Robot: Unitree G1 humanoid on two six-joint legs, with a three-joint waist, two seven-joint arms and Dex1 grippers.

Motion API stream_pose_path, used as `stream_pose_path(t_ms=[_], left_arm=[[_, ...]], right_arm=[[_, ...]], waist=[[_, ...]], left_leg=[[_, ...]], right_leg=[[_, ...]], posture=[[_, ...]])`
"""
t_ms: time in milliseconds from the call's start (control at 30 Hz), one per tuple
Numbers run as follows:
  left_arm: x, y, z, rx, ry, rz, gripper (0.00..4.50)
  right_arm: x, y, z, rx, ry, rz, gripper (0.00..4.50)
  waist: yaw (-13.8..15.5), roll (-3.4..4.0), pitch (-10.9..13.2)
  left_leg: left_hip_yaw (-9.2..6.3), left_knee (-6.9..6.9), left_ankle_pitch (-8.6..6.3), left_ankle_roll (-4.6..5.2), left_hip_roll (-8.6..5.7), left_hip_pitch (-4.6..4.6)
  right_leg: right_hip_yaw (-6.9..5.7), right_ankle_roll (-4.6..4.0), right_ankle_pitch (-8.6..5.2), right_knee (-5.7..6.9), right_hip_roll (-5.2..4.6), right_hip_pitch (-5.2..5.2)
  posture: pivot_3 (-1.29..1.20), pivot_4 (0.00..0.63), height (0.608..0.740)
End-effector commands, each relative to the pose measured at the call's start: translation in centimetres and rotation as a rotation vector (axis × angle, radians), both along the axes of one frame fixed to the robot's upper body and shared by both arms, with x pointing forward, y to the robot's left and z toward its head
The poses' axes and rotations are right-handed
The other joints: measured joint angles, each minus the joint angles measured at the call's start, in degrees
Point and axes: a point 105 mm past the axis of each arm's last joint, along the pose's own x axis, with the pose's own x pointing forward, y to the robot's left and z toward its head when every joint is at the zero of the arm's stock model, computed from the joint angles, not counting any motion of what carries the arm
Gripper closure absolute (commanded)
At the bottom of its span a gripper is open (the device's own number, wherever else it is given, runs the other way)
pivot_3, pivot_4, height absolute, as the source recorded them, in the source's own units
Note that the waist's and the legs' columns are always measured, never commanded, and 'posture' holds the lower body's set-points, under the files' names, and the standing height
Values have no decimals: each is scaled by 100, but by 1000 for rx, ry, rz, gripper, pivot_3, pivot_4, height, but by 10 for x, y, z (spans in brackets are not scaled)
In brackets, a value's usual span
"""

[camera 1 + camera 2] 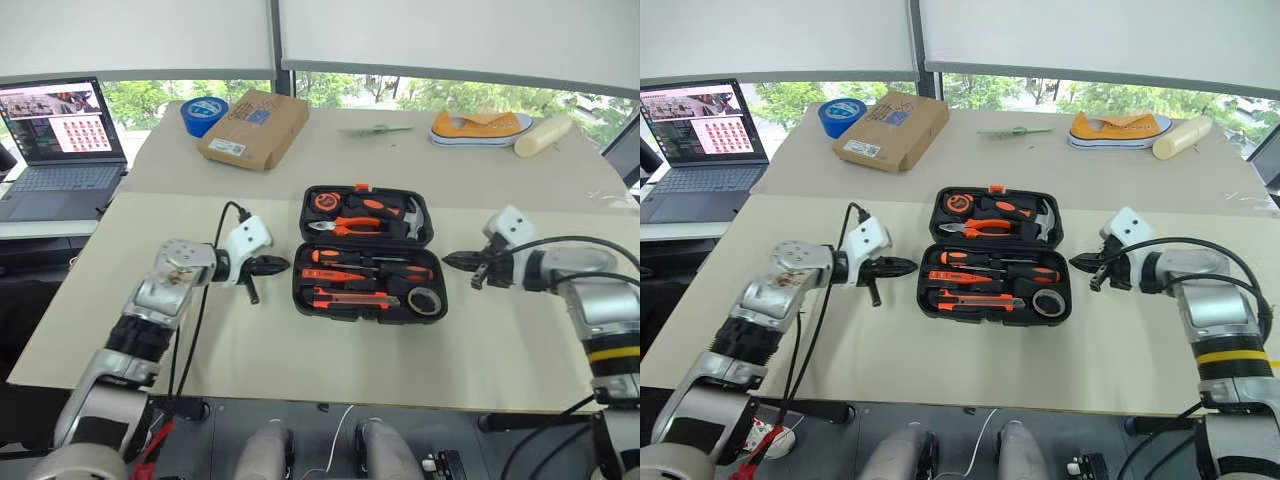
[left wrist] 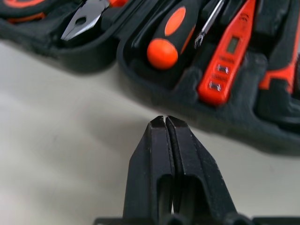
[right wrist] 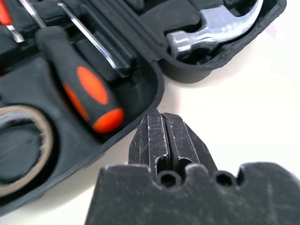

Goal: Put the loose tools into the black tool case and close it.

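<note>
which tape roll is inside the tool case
The small pale tape roll, seated in the near right corner of the open black tool case. The blue tape roll sits far off beside the cardboard box.

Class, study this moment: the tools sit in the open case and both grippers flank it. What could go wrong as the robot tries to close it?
1. The tool case lies fully open and flat; the shut left gripper and right gripper sit low at its sides and may just push it across the table instead of lifting a half.
2. If a screwdriver or the tape roll is not fully seated, it might stop the halves from meeting.
</note>
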Motion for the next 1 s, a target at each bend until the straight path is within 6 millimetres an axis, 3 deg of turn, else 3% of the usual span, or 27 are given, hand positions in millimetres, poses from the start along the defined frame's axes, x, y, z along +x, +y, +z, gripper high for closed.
stream_pose_path(t_ms=[33,233,467,833,1000], left_arm=[[-1,-17,11,-27,-22,-46,4470],[-21,-30,6,-60,16,-147,4470],[-48,-38,3,-85,63,-273,4470],[-78,-23,-20,-24,124,-313,4470],[-82,-14,-25,-21,135,-267,4470]], right_arm=[[1,10,4,-18,-24,64,4500],[-8,11,1,-27,-7,104,4500],[-31,18,-6,-18,36,188,4500],[-75,21,-17,-2,75,207,4500],[-84,14,-21,-13,76,163,4500]], waist=[[-1,0,0],[4,0,0],[41,1,0],[41,2,-1],[42,3,-1]], left_leg=[[-2,0,0,0,1,0],[-4,0,-1,1,1,-3],[-5,-1,-2,4,2,-7],[-6,-2,-6,10,6,-3],[-7,-2,-8,12,9,4]], right_leg=[[-1,0,0,0,1,0],[-1,1,0,-1,-5,0],[-2,1,0,-6,-8,0],[-1,1,-1,-6,-6,0],[0,1,-1,-6,-6,6]], posture=[[0,150,735],[0,150,735],[0,150,735],[0,150,735],[0,150,735]])
